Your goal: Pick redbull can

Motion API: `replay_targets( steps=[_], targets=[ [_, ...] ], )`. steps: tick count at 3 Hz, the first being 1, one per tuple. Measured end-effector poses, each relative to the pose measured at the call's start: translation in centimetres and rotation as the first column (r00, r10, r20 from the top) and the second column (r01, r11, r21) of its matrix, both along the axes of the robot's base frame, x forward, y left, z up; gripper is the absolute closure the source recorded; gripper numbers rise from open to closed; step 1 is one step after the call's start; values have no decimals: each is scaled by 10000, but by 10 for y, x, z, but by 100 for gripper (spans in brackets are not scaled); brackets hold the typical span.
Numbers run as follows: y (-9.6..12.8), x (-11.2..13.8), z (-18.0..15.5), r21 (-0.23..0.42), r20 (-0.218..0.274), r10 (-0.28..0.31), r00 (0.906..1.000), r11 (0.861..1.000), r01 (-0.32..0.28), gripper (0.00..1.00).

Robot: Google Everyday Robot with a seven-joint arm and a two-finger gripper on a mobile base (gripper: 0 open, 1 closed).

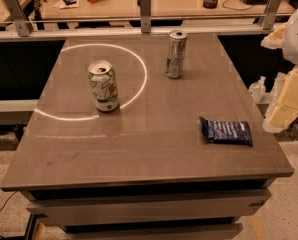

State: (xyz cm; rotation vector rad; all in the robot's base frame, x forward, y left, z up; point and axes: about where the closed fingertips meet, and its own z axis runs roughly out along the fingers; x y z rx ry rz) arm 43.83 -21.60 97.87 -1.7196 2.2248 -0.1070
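Camera view takes in the table point(139, 149) from above its near edge. Left of centre stands a wider white can point(103, 86), upright and well apart from my target. The redbull can point(176, 54) stands upright in the upper middle of the frame, near the table's far edge. I judge it light, thin-walled and slick, easy to dent or tip, so I would take it squarely around mid-body. At lower right a blue packet point(226, 131) lies flat, not in the way. My gripper point(289, 101) hangs at the right edge of the frame, off the table. It is open.
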Motion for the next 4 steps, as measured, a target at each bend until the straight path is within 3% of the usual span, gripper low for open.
replay_targets(
  steps=[1, 2, 3, 4],
  targets=[
    [0, 0, 0, 2, 3, -1, 10000, 10000, 1, 0],
    [5, 12, 8, 774, 480, -400, 9980, 9963, 362, 0],
    [16, 33, 13, 1854, 804, -1190, 9896, 9773, 1024, 0],
    [25, 57, 4, 3318, 669, -2182, 9736, 9251, 1845, 0]
  ],
)
